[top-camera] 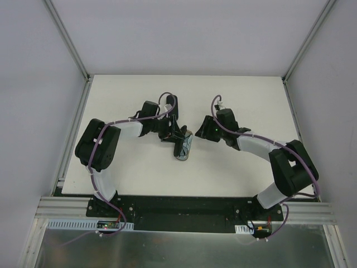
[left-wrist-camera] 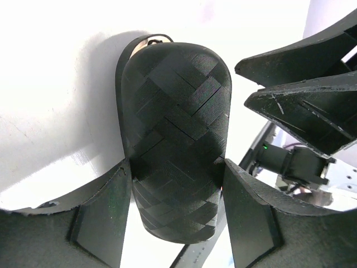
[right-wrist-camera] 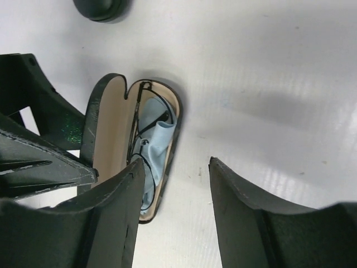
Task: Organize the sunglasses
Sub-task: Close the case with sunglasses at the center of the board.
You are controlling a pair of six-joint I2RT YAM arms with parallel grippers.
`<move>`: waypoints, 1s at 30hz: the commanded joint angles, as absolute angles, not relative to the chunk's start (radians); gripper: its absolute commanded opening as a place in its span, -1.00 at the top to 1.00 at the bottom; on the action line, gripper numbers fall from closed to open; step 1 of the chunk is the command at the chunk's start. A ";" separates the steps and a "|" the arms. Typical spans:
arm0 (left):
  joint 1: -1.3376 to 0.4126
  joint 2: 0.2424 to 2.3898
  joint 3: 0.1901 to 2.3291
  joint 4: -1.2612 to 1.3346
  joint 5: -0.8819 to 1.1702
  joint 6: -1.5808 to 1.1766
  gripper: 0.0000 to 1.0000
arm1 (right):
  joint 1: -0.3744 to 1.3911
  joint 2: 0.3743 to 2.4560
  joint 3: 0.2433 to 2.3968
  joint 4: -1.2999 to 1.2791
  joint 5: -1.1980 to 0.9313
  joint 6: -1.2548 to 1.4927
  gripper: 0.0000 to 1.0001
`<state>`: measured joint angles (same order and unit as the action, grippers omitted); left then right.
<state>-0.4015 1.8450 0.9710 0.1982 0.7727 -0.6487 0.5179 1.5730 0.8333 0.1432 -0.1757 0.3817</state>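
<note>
A black woven oval case (top-camera: 184, 148) lies open at the table's middle. In the right wrist view its beige lining (right-wrist-camera: 109, 128) shows, with the thin dark wire-framed sunglasses (right-wrist-camera: 135, 117) and a light-blue cloth (right-wrist-camera: 159, 139) inside. My left gripper (left-wrist-camera: 177, 167) has its fingers pressed on both sides of the case's raised lid (left-wrist-camera: 173, 100); it also shows in the top view (top-camera: 177, 134). My right gripper (right-wrist-camera: 177, 163) is open and empty over bare table just right of the case, and shows in the top view (top-camera: 199, 131). The orange sunglasses are out of view.
A dark rounded object (right-wrist-camera: 100, 8) lies on the table beyond the open case. The white table (top-camera: 251, 106) is walled by pale panels left, right and back. Both grippers are close together around the case.
</note>
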 commanded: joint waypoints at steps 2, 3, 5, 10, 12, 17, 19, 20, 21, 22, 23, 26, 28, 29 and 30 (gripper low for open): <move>-0.448 1.824 1.057 -0.085 0.482 -0.474 0.31 | 0.482 1.505 0.801 0.186 -0.144 0.408 -0.04; -0.462 1.824 1.072 -0.124 0.432 -0.459 0.31 | 0.476 1.499 0.796 0.189 -0.143 0.410 -0.05; -0.495 1.830 1.106 -0.185 0.340 -0.430 0.31 | 0.463 1.490 0.789 0.189 -0.144 0.416 -0.05; -0.604 1.884 1.224 -0.340 0.051 -0.385 0.28 | 0.439 1.468 0.765 0.198 -0.144 0.423 -0.05; -0.655 1.917 1.279 -0.409 -0.084 -0.376 0.25 | 0.436 1.470 0.761 0.199 -0.138 0.419 -0.06; -0.750 2.002 1.397 -0.534 -0.274 -0.365 0.10 | 0.419 1.497 0.761 0.204 -0.147 0.425 -0.06; -0.764 2.022 1.422 -0.557 -0.296 -0.367 -0.12 | 0.419 1.493 0.758 0.207 -0.149 0.426 -0.06; -0.770 2.026 1.430 -0.566 -0.304 -0.365 -0.20 | 0.419 1.490 0.758 0.207 -0.147 0.425 -0.07; -0.773 2.026 1.433 -0.569 -0.302 -0.365 -0.27 | 0.419 1.486 0.756 0.209 -0.144 0.422 -0.07; -0.773 2.023 1.436 -0.571 -0.293 -0.367 -0.35 | 0.417 1.483 0.755 0.207 -0.141 0.422 -0.06; -0.773 2.017 1.437 -0.572 -0.284 -0.367 -0.43 | 0.419 1.483 0.755 0.207 -0.140 0.420 -0.06; -0.773 1.987 1.439 -0.571 -0.250 -0.367 -0.76 | 0.419 1.494 0.758 0.209 -0.140 0.419 -0.06; -0.773 1.961 1.437 -0.571 -0.232 -0.368 -0.86 | 0.417 1.502 0.758 0.209 -0.143 0.419 -0.06; -0.772 1.950 1.437 -0.571 -0.226 -0.370 -0.89 | 0.419 1.506 0.759 0.207 -0.144 0.419 -0.07; -0.773 1.936 1.436 -0.569 -0.221 -0.370 -0.92 | 0.417 1.506 0.759 0.207 -0.144 0.419 -0.06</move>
